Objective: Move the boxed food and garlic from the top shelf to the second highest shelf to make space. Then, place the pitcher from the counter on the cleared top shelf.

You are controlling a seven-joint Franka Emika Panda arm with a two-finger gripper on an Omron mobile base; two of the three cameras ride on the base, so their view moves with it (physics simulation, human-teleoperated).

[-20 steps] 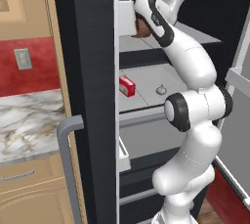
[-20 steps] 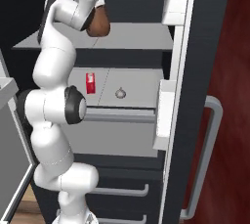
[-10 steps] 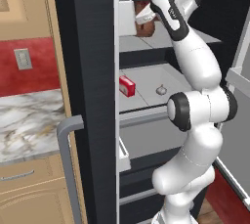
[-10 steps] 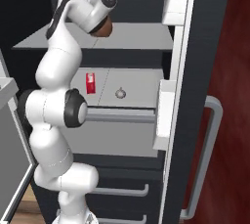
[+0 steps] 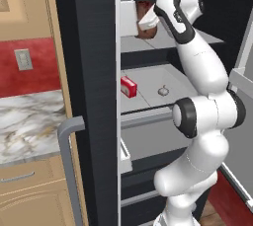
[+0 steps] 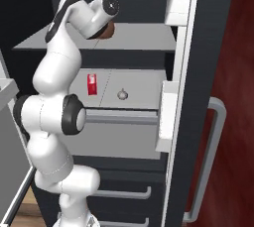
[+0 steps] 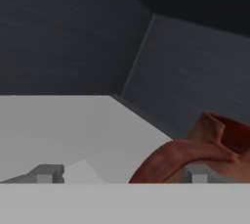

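Two fingertips (image 7: 48, 173) spread wide, nothing pinched between them; my gripper (image 7: 119, 175) is up at the top shelf (image 6: 144, 38). Pitcher (image 7: 205, 149) stands on that shelf, its curved handle crossing just in front of my right tip. One shelf down, boxed food (image 5: 128, 86) and garlic (image 5: 163, 91) sit near each other, apart. Counter (image 5: 27, 124) is off to the left, outside the fridge.
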